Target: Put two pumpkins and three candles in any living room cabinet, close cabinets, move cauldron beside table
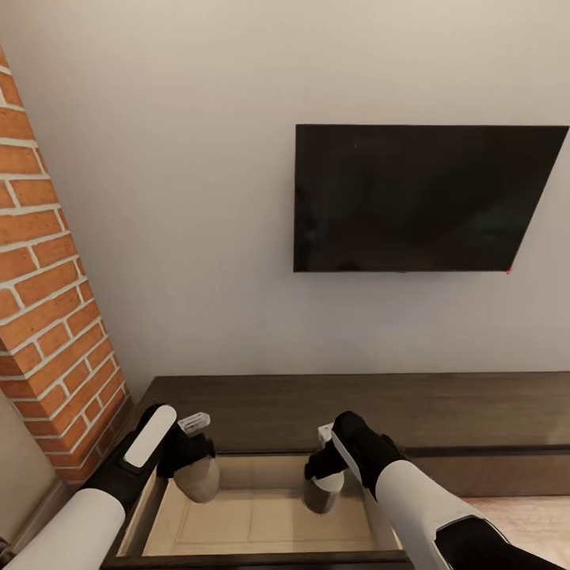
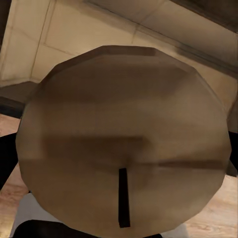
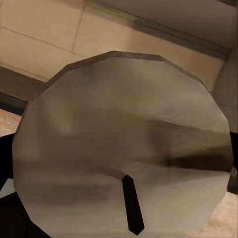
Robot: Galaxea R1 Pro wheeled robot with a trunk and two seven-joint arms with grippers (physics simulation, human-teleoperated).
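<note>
A long, low dark brown cabinet (image 1: 443, 412) runs along the wall, and its left drawer (image 1: 261, 518) is pulled out, showing a pale wood interior. My left gripper (image 1: 188, 459) is shut on a stubby beige candle (image 1: 198, 479), held over the drawer's left part. My right gripper (image 1: 324, 467) is shut on a second candle (image 1: 323, 492) over the drawer's right part. In the left wrist view the candle's round top (image 2: 124, 134) with its dark wick fills the picture; the right wrist view shows the other candle's top (image 3: 124, 144) the same way, drawer floor behind.
A black television (image 1: 419, 198) hangs on the pale wall above the cabinet. A red brick column (image 1: 43, 301) stands at the left, close to my left arm. Light wood floor (image 1: 514, 514) shows at the lower right.
</note>
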